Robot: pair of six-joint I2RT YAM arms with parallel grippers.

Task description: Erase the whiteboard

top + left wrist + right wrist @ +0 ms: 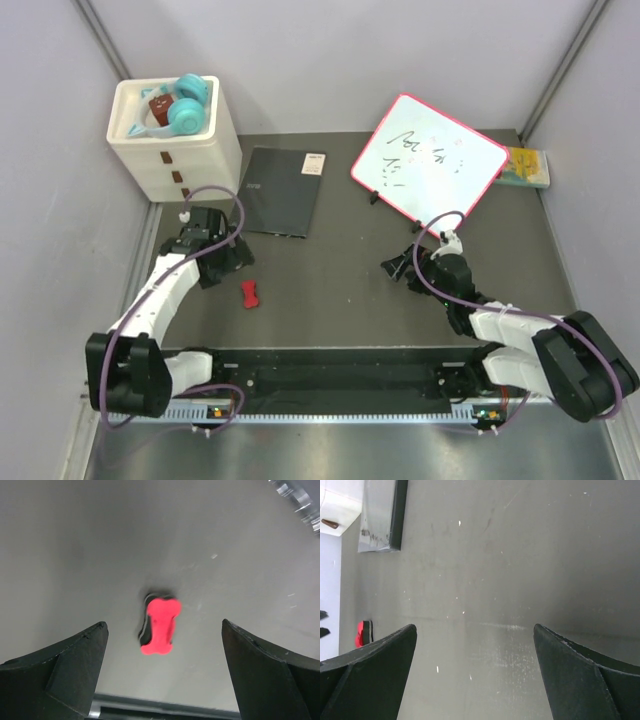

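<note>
Centring counts here — the left pincer, jaws spread wide, hangs over the red bone-shaped eraser and should, I judge, descend squarely and close across its narrow waist, while the scribbled whiteboard sits well beyond the eraser, rightward, the right pincer likewise released.

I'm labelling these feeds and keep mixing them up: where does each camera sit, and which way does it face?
Top external: above and behind the arms, looking down on the table; both arms, whiteboard and eraser show.
Left wrist: on the left gripper, looking down at the eraser; its open fingers frame it.
Right wrist: on the right gripper, looking across the table toward the notebook; open fingers show.
Shared: the eraser appears in all three.
</note>
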